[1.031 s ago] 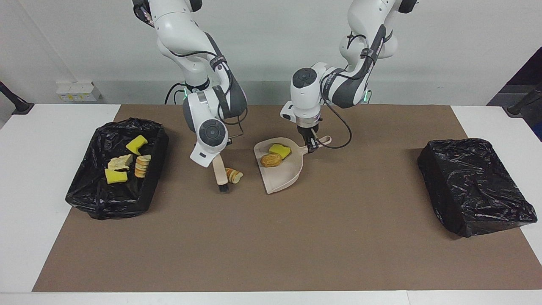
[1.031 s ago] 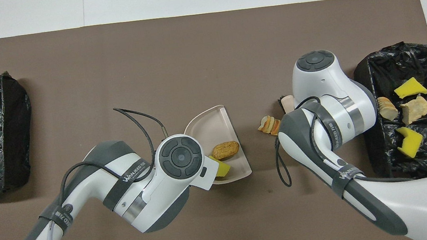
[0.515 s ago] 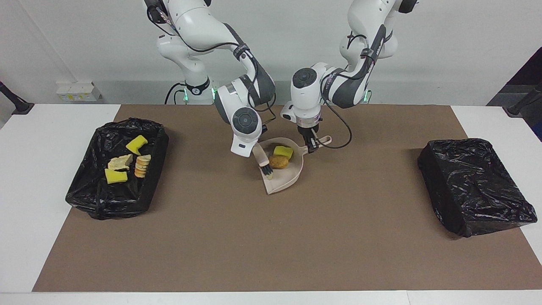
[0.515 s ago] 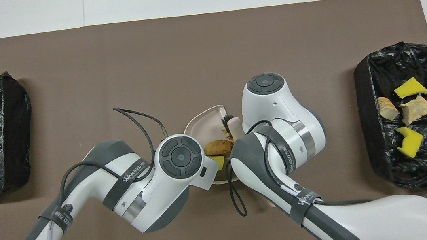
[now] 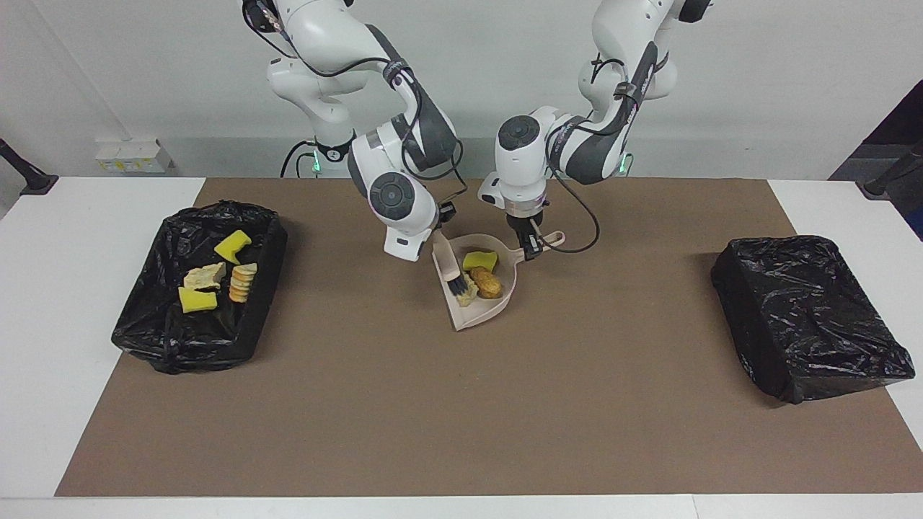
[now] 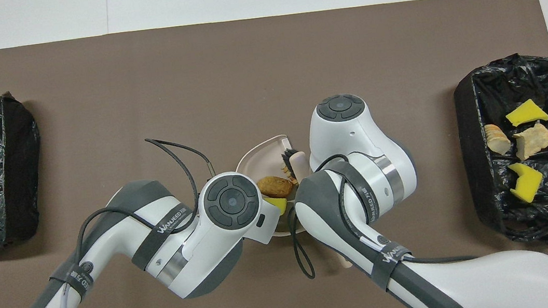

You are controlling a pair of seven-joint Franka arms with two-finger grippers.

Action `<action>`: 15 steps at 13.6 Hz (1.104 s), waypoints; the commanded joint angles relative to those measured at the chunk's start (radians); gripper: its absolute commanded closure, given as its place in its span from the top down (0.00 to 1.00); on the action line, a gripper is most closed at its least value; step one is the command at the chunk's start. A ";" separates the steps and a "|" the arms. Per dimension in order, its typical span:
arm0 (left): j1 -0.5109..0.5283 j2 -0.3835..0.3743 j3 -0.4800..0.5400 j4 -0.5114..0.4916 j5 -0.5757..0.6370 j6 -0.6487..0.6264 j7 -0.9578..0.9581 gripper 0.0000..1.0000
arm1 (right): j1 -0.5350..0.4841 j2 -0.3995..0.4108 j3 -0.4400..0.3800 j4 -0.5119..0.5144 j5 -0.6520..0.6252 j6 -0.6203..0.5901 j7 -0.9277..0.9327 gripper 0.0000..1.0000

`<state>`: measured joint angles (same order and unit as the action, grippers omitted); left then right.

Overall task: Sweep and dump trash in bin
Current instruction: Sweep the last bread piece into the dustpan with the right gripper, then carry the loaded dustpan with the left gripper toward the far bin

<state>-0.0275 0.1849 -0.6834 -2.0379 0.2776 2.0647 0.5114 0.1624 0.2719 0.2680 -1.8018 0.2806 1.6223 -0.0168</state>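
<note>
A beige dustpan (image 5: pixel 482 308) lies mid-table, its handle held by my shut left gripper (image 5: pixel 532 246). My right gripper (image 5: pixel 438 236) is shut on the beige hand brush (image 5: pixel 448 264), whose dark bristles (image 5: pixel 457 287) rest inside the pan. The trash in the pan is a yellow sponge chunk (image 5: pixel 479 259), a brown roll (image 5: pixel 489 282) and a sliced bread piece (image 5: pixel 469 293) against the bristles. From overhead, the pan (image 6: pixel 259 154), the brush (image 6: pixel 295 159) and the roll (image 6: pixel 276 186) show between the two wrists, which hide both grippers.
The black-lined bin (image 5: pixel 189 352) at the right arm's end holds two yellow chunks, a tan lump (image 5: pixel 204 275) and a sliced piece (image 5: pixel 244 281). A second black-bagged bin (image 5: pixel 811 317) sits at the left arm's end.
My right arm swept the brush and the sliced bread piece across the mat into the dustpan, nudging the roll deeper in. The left arm and the pan stayed put.
</note>
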 commanded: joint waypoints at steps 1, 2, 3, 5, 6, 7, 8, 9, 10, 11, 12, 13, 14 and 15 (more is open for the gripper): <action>0.031 -0.016 -0.005 -0.021 -0.006 0.012 0.025 0.00 | -0.053 -0.057 0.007 -0.002 0.029 -0.065 -0.032 0.00; 0.031 -0.016 -0.002 -0.018 -0.006 0.012 0.050 0.00 | -0.070 -0.080 0.007 -0.001 0.031 -0.085 -0.031 0.00; 0.031 -0.022 0.004 -0.015 -0.006 0.008 0.079 0.00 | -0.086 -0.106 0.002 0.001 0.031 -0.113 -0.029 0.00; 0.026 -0.053 0.042 -0.014 -0.006 -0.005 0.154 0.00 | -0.119 -0.122 -0.006 0.047 0.006 -0.210 -0.025 0.00; 0.026 -0.085 0.047 -0.027 -0.008 -0.005 0.188 0.00 | -0.138 -0.116 -0.009 0.073 -0.018 -0.260 -0.019 0.00; 0.029 -0.105 0.057 -0.030 -0.008 -0.015 0.209 0.00 | -0.151 -0.115 -0.007 0.094 -0.062 -0.297 -0.019 0.00; 0.029 -0.123 0.076 -0.030 -0.015 -0.037 0.235 0.00 | -0.159 -0.114 -0.007 0.105 -0.095 -0.327 -0.019 0.00; 0.028 -0.149 0.096 -0.031 -0.047 -0.049 0.280 0.00 | -0.159 -0.114 -0.007 0.105 -0.116 -0.344 -0.012 0.00; 0.026 -0.179 0.137 -0.031 -0.087 -0.063 0.352 0.00 | -0.161 -0.114 -0.010 0.105 -0.132 -0.364 0.009 0.00; 0.017 -0.211 0.189 -0.036 -0.118 -0.084 0.418 0.00 | -0.167 -0.115 -0.015 0.107 -0.155 -0.387 0.023 0.00; 0.015 -0.254 0.240 -0.045 -0.138 -0.109 0.467 0.00 | -0.172 -0.117 -0.015 0.105 -0.162 -0.403 0.027 0.00; 0.015 -0.284 0.299 -0.044 -0.165 -0.139 0.528 0.00 | -0.167 -0.125 -0.015 0.098 -0.162 -0.406 0.050 0.00; 0.012 -0.317 0.356 -0.044 -0.193 -0.158 0.605 0.00 | -0.165 -0.128 -0.012 0.091 -0.158 -0.406 0.082 0.00; 0.012 -0.334 0.420 -0.038 -0.205 -0.170 0.677 0.00 | -0.161 -0.138 -0.012 0.073 -0.149 -0.403 0.106 0.00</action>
<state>-0.0076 -0.0675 -0.3531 -2.0390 0.1168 1.9140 1.0746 0.0057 0.1475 0.2446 -1.7158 0.1318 1.2340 0.0414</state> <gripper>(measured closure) 0.683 0.749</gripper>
